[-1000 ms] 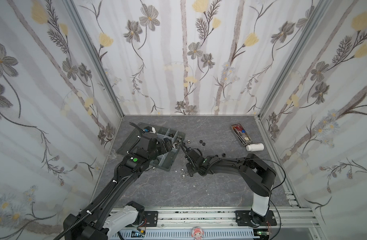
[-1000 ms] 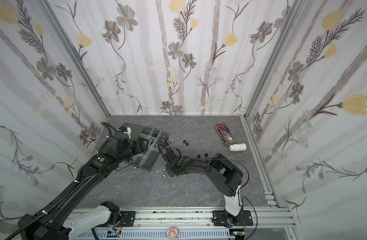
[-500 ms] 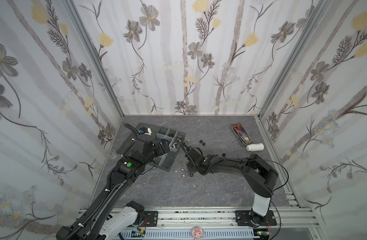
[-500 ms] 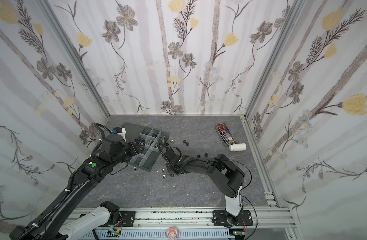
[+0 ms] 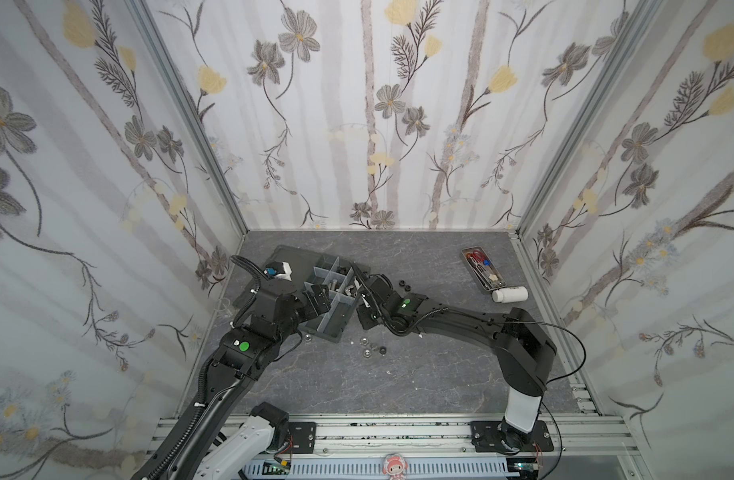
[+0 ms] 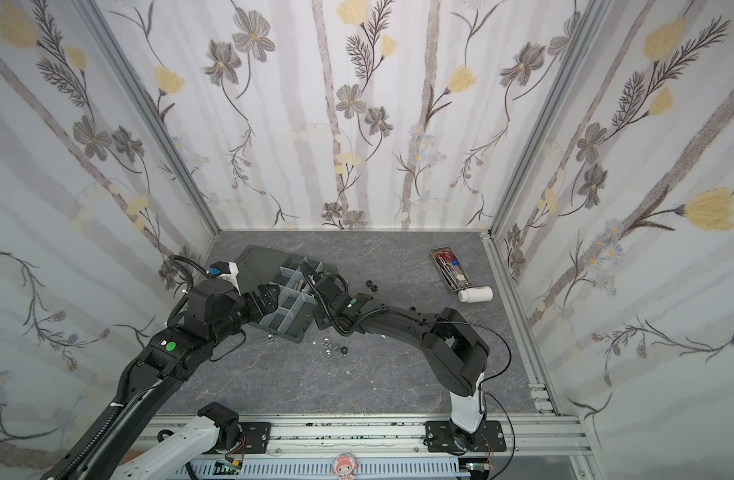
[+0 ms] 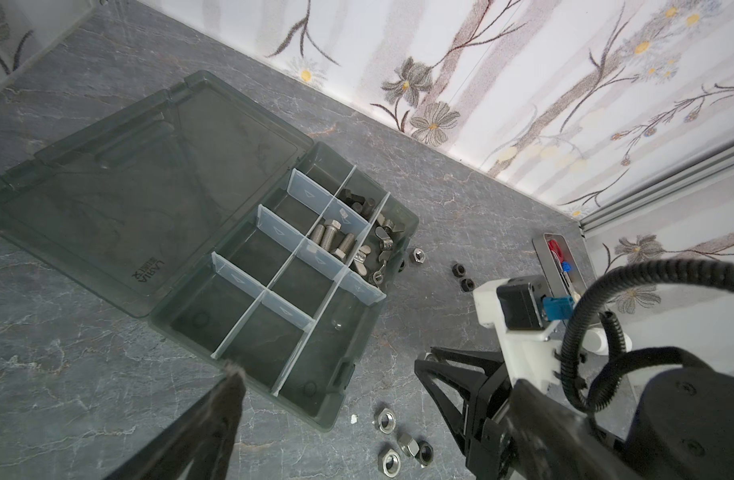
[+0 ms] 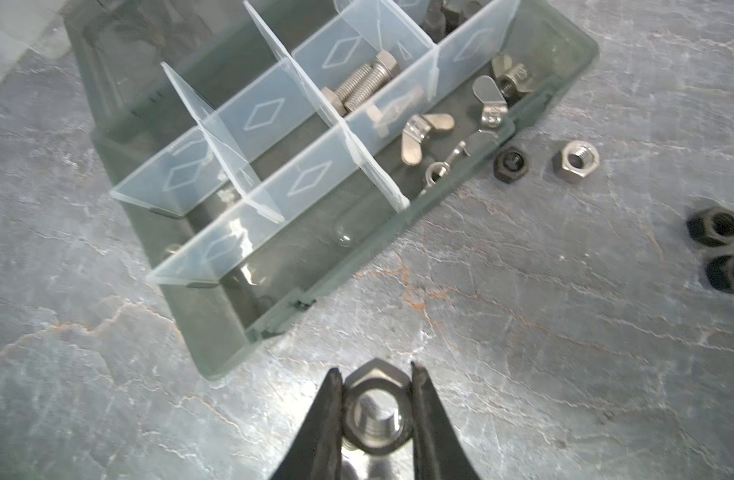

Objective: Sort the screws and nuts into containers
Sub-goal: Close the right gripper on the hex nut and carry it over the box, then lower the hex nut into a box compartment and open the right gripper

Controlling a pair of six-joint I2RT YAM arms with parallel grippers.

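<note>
Just off the latch-side wall of the open organizer box (image 8: 228, 328), the right gripper (image 8: 375, 370) pinches a silver hex nut (image 8: 375, 411) between its fingers, over the tabletop (image 5: 398, 374). Inside the box, silver bolts (image 7: 332, 239) lie in a middle compartment, black bolts (image 7: 357, 201) in the one beyond it, and wing nuts (image 8: 427, 133) in the long latch-side compartment. Outside that wall, just beside the wing nuts, sit a lone black nut (image 8: 511, 162) and a lone silver nut (image 8: 575, 160); two black nuts (image 8: 714, 226) lie farther out. A nut cluster (image 7: 407, 442), three silver and one black, rests off the box's empty end. The left gripper (image 5: 318, 299) hangs over the box's lid side, jaws spread wide with nothing between them.

The tabletop is dark grey and stone-patterned, veined in white and rust. Well apart from the box on its latch side are a metal tray (image 5: 481, 268) holding red-handled scissors and a white bottle (image 5: 510, 294). Floral wallpaper (image 5: 357, 124) in grey and yellow covers three walls, joined by aluminium corner posts; an aluminium rail (image 5: 398, 432) carries both arm bases.
</note>
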